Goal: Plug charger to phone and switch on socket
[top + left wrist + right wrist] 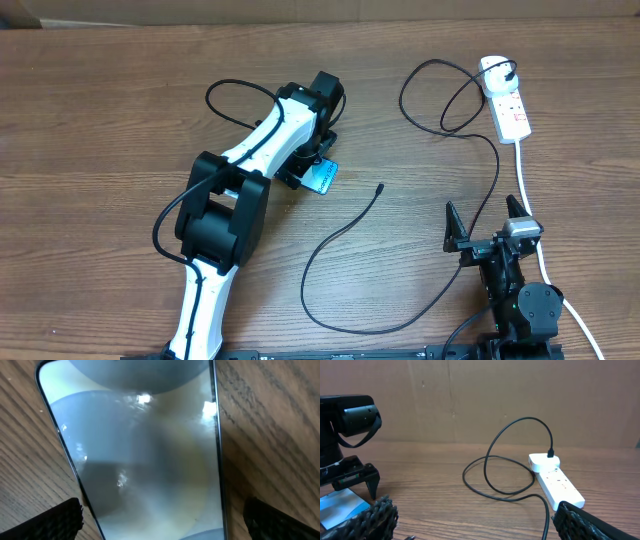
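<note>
The phone lies flat on the table with its light blue screen up, half under my left gripper. In the left wrist view the phone fills the middle of the frame. My left gripper is open, with a finger on either side of it and a gap at both edges. The charger is a thin black cable; its connector tip lies loose right of the phone. Its plug sits in the white socket at the far right. My right gripper is open and empty near the front edge.
The socket's thick white lead runs down past my right gripper's right side. The black cable loops lie on the wood left of the socket. A brown wall stands behind the table.
</note>
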Robot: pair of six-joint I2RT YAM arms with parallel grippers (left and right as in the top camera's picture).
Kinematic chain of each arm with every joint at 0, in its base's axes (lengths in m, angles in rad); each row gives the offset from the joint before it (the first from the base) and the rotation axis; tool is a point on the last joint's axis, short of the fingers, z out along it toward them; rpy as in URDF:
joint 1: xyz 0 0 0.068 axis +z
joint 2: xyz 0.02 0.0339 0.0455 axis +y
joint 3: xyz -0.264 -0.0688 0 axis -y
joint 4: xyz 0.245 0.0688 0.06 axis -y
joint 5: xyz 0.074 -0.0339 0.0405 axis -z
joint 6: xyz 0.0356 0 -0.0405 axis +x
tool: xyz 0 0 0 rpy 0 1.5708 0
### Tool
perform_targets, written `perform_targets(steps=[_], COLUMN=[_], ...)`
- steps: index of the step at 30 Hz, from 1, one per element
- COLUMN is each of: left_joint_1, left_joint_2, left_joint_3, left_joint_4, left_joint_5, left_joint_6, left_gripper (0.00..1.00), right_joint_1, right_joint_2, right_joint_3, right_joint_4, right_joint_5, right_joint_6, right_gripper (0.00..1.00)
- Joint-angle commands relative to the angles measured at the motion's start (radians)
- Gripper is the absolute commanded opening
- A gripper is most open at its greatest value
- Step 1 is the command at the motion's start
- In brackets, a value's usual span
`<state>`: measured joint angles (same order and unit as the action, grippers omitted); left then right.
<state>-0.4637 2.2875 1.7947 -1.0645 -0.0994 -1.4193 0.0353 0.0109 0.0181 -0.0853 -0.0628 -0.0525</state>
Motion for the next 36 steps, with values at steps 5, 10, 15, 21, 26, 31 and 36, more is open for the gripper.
perform_targets(steps=[5,10,15,21,26,31,36], left_joint_1=[0.026,0.026,0.026,0.025,0.025,0.025,0.025], left_joint_2=[0.015,0.015,0.015,0.015,0.015,0.015,0.015], left_joint_3=[-0.002,-0.049,-0.080,-0.084,-0.085,-0.085,-0.085], left_joint_4=[-0.014,0.006,0.027,0.031,0.030,0.030,0.029], left_joint_5=[0.041,0.053,0.091,0.121,0.115,0.115,0.109], left_joint_6=[-0.017,-0.018,-0.018,-0.045,-0.045,-0.045,-0.044], left_gripper=[0.99,1.00,1.00,1.00,0.86,0.97,0.97], right_joint_1=[0.007,0.007,0.007,0.007,0.007,0.007,0.007], right_joint_2=[-0.008,-0.008,-0.008,-0.008,-0.008,-0.008,-0.008], right_joint_3=[-0.010,-0.010,-0.010,-0.010,-0.010,-0.010,-0.010], right_joint_4=[0.004,0.004,0.004,0.004,0.004,0.004,0.004], right_joint_5=[0.010,0.010,0.010,0.010,0.010,0.010,0.010], right_joint_6=[-0.002,-0.002,-0.002,-0.002,-0.002,-0.002,-0.002], right_gripper=[1.00,1.00,1.00,1.00,1.00,1.00,1.00])
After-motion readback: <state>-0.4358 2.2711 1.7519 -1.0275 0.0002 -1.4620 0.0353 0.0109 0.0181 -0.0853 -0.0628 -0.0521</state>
